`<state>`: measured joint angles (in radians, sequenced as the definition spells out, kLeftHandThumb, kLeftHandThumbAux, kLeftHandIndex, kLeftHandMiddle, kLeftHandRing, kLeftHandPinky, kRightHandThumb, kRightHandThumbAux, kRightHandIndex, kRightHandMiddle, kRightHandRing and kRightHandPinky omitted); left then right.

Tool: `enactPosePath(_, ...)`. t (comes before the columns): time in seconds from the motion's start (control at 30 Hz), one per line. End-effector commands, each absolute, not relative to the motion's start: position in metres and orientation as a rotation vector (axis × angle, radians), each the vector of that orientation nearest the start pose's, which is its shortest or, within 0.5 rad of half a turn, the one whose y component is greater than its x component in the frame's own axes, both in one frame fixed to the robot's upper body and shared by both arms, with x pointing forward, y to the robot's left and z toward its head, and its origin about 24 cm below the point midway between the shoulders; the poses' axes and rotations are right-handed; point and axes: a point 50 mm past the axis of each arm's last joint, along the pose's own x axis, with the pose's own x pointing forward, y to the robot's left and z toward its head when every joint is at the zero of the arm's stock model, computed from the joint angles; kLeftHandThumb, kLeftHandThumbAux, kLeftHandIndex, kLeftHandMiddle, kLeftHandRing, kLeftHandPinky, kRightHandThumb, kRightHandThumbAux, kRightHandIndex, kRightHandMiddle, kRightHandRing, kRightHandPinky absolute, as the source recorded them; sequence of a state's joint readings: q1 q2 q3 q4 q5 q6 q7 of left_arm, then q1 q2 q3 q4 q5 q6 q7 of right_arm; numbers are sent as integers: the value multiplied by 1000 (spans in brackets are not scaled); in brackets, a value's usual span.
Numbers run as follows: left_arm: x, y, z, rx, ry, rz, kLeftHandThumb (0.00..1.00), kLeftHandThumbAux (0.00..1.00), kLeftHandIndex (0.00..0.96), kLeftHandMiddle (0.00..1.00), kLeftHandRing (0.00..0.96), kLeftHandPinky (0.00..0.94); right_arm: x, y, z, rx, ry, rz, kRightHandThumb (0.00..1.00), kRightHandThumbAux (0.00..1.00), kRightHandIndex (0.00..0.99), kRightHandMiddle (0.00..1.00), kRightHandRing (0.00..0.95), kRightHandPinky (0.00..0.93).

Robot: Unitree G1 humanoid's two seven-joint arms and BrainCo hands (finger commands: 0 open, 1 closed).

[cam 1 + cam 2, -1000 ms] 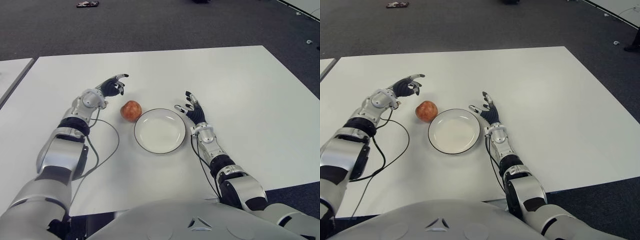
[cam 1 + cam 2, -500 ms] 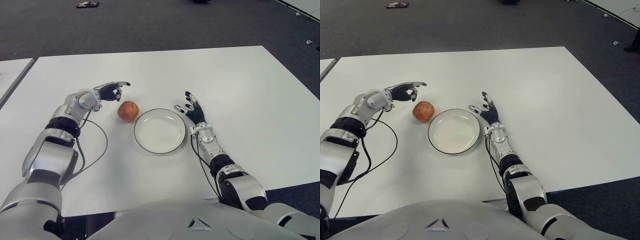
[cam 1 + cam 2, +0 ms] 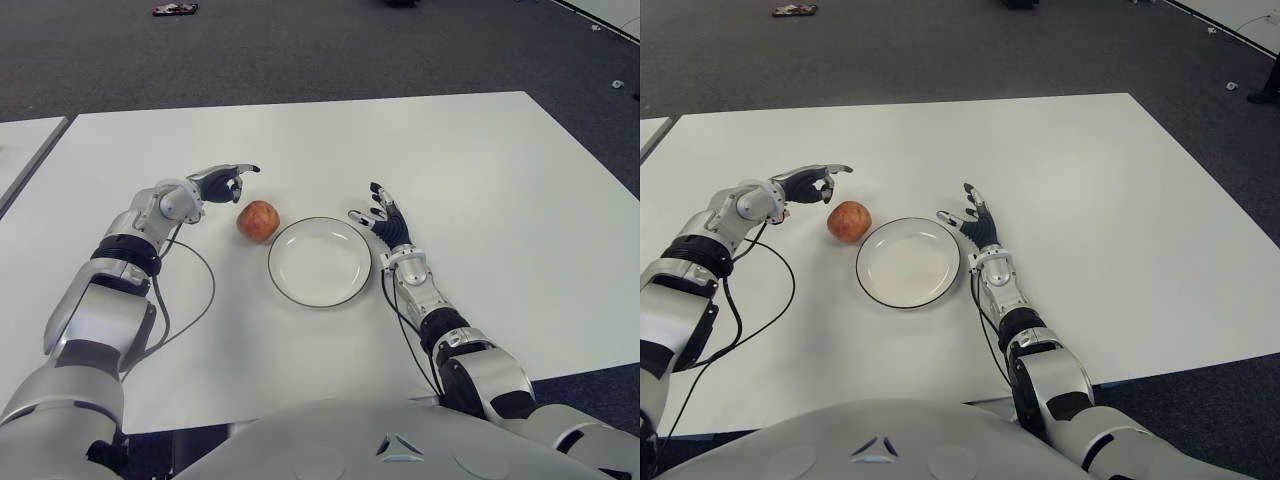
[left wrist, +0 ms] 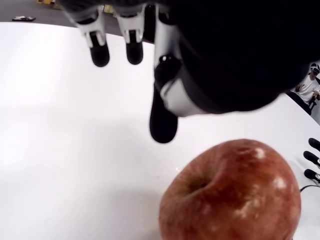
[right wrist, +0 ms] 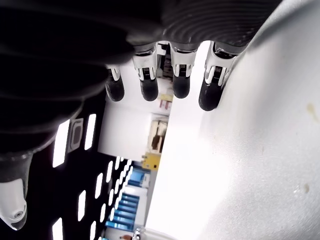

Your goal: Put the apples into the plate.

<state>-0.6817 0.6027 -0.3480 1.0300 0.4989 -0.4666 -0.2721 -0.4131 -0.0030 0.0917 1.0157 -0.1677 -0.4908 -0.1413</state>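
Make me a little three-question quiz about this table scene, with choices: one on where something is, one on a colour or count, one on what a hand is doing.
1. Where is the apple?
A. On the plate
B. On the table, just left of the plate
C. In the right hand

2. How many apples are in view?
A. One
B. Two
C. Three

3. What is the left hand doing?
A. Gripping the apple
B. Open near the apple, holding nothing
C. Pressing on the plate

Answers:
1. B: the apple sits on the white table beside the plate, whose dish is bare.
2. A: only one red apple shows.
3. B: its fingers are spread beside the apple, apart from it. The right hand shows open, right of the plate.
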Motion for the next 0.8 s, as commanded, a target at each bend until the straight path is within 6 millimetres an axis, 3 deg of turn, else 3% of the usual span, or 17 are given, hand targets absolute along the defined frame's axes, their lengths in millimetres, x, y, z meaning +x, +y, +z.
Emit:
enactPosePath(0.03,341,240,46,1157,200,-552,568,247,0,0,0,0,286,-107,-41,-237,176,162,16,566,0,0,0,0)
enactPosePath(0.57,339,236,44,1037,110,-492,545,268,0,0,0,0,286,-107,-43,-236,188,167,25,581,0,0,0,0)
enactPosePath(0.8,338,235,44,950,56,-422,617,303,0,0,0,0,286,-107,-43,-243,185,169,26,588,0,0,0,0)
